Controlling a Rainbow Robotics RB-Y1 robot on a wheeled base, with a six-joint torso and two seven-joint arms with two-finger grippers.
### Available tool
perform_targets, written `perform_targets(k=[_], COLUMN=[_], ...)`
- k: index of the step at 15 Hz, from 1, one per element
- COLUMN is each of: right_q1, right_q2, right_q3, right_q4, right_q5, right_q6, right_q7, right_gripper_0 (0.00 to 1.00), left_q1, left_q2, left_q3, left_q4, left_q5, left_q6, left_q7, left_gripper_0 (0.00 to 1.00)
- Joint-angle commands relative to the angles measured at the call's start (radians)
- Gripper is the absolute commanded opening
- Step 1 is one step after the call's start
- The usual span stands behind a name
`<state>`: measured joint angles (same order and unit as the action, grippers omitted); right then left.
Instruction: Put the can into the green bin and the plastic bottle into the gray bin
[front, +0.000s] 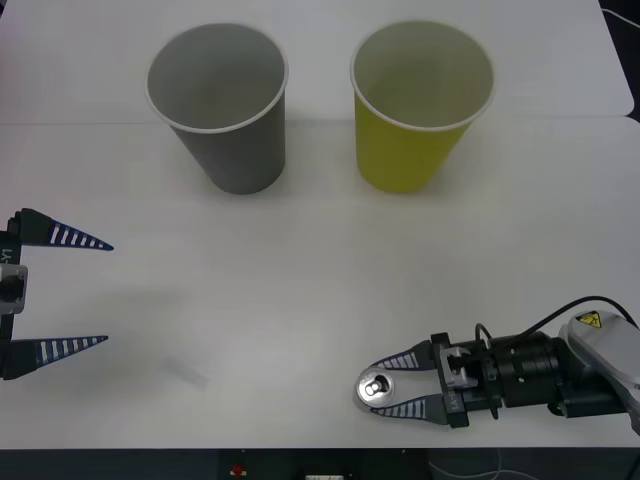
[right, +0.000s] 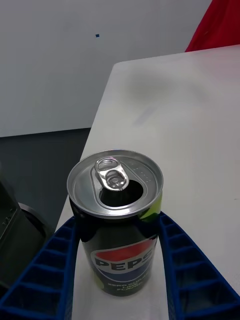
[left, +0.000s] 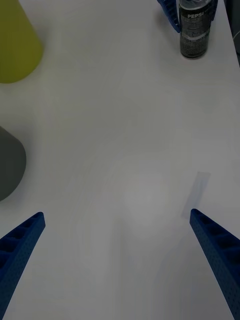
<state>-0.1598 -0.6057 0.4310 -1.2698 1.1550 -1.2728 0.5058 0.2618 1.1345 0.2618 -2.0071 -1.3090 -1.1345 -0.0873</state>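
The can (front: 377, 387) stands upright near the surface's (front: 300, 300) front edge, pinched between the right hand's (front: 398, 385) fingers but not lifted. The green bin (front: 420, 105) and gray bin (front: 222, 105) stand at the back, both looking empty. The left hand (front: 75, 292) waits, spread wide.

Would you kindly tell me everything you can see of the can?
The can is small and metallic-looking, with a silver pull-tab top that is already opened and black, blue and green Pepsi-branded sides. It stands upright near the table's front edge, between the blue ribbed fingers of the right gripper.
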Motion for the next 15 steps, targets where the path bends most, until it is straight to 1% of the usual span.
perform_targets(k=[1, 5, 7, 11, 13, 14, 15], right_q1=[0.000, 0.000, 0.000, 0.002, 0.002, 0.008, 0.014], right_q2=[0.000, 0.000, -0.003, -0.040, -0.077, -0.109, -0.137], right_q3=[0.000, 0.000, 0.002, 0.008, 0.051, 0.092, 0.115], right_q4=[0.000, 0.000, -0.002, -0.069, -0.111, -0.152, -0.188], right_q5=[0.000, -0.003, -0.020, -0.057, -0.123, -0.183, -0.222], right_q6=[0.000, 0.000, -0.002, 0.017, 0.069, 0.130, 0.178], right_q7=[-0.003, -0.003, -0.003, -0.029, -0.043, -0.050, -0.058], right_gripper_0=[0.00, 0.00, 0.00, 0.00, 0.00, 0.00, 0.00], left_q1=[0.000, 0.000, 0.000, 0.000, 0.000, 0.000, 0.000], left_q2=[0.000, 0.000, 0.000, 0.000, 0.000, 0.000, 0.000], left_q3=[0.000, 0.000, 0.000, 0.000, 0.000, 0.000, 0.000], left_q4=[0.000, 0.000, 0.000, 0.000, 0.000, 0.000, 0.000], left_q5=[0.000, 0.000, 0.000, 0.000, 0.000, 0.000, 0.000], left_q6=[0.000, 0.000, 0.000, 0.000, 0.000, 0.000, 0.000], left_q7=[0.000, 0.000, 0.000, 0.000, 0.000, 0.000, 0.000], left_gripper_0=[1.00, 1.00, 1.00, 1.00, 1.00, 1.00, 1.00])
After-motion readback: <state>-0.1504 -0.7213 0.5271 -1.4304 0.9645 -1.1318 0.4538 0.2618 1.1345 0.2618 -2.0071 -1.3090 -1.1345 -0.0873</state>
